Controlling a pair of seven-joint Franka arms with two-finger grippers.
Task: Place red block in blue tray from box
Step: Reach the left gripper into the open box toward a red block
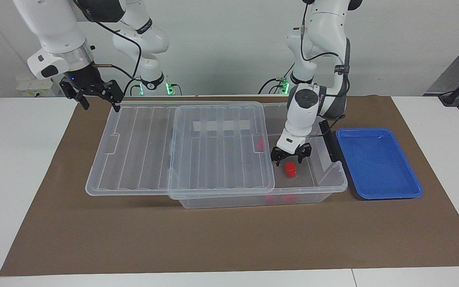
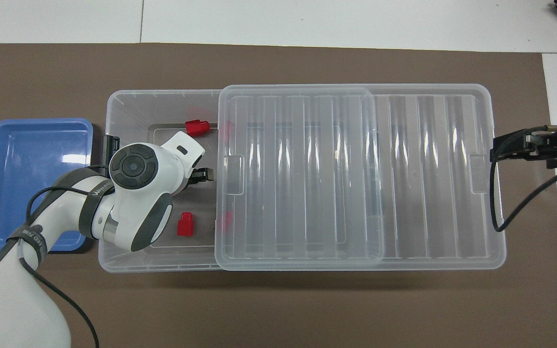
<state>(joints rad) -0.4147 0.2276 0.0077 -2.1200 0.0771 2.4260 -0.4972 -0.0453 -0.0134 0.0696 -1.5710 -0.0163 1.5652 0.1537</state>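
Left pincer lining up on a red block in the opened box; nothing picked yet.

Facing view: lid (image 1: 181,147) is slid toward the right arm's end, baring the box (image 1: 335,179) at the blue tray (image 1: 377,161) end. Left pincer (image 1: 290,157) hangs inside that gap, fingers apart and empty, just over the red block (image 1: 290,169) on the box floor, not touching as far as I can tell. Right pincer (image 1: 94,97) waits, fingers apart, above the lid's outer end. Tray is empty, on the tabletop (image 1: 26,167) mat beside the box.

Overhead view: left wrist covers the target; another red block (image 2: 184,224) and a third (image 2: 197,127) show on the box floor, more blurred under the lid. Step: reach. Next, I judge: straight descent to straddle the block, close, lift over the box wall to the tray.
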